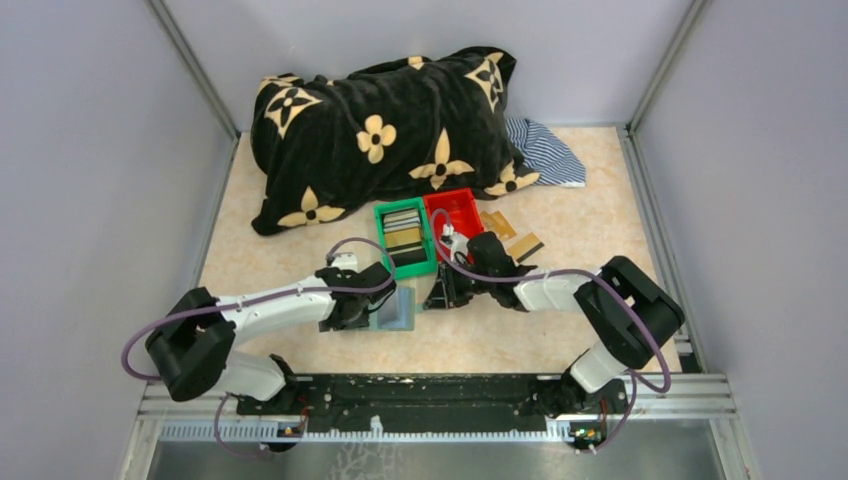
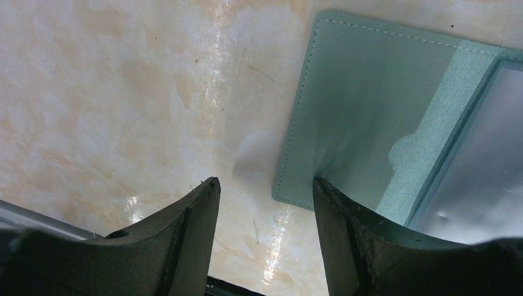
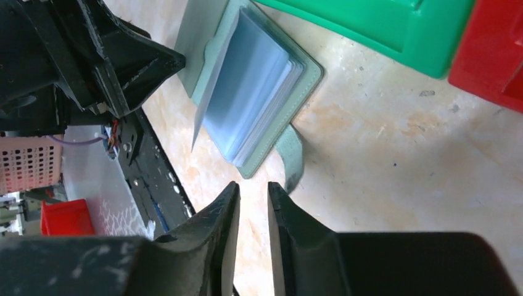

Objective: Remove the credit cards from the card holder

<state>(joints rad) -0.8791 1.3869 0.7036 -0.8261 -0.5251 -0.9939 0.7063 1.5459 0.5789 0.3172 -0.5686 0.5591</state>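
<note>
A: Starting at the left: left fingers point(image 2: 194, 231) spread wide, gripping nothing, one tip over the bare worktop point(image 2: 111, 92), the other pressing on the cover of the card holder point(image 2: 364, 105)

B: Pinning it then, not lifting. Lying open and flat on the worktop, just in front of the green bin point(image 1: 381, 230), clear pockets fanned up in the right wrist view

A: Hard to tell about cards left inside those pockets. Looking bluish and see-through from here, nothing more

B: Further right, credit cards point(image 1: 404, 237) stacked in the green bin, a red bin point(image 1: 462, 208) right against it, and loose gold cards point(image 1: 512, 238) on the worktop just beyond

A: And the right fingers point(image 3: 216, 229)?

B: Drawn almost together with only a slit between, holding nothing, hovering just beside the holder's closure tab point(image 3: 293, 161)

A: So, reading it as mid-task: several cards already out, holder held down, right side empty and poised near the pockets

B: Next calls for parting those right fingers a little, reaching into the fanned pockets, closing on a card edge if any left, and pulling straight out along the pocket mouth. Hold the left tip down firmly, or risk dragging the whole holder along with the card
</note>
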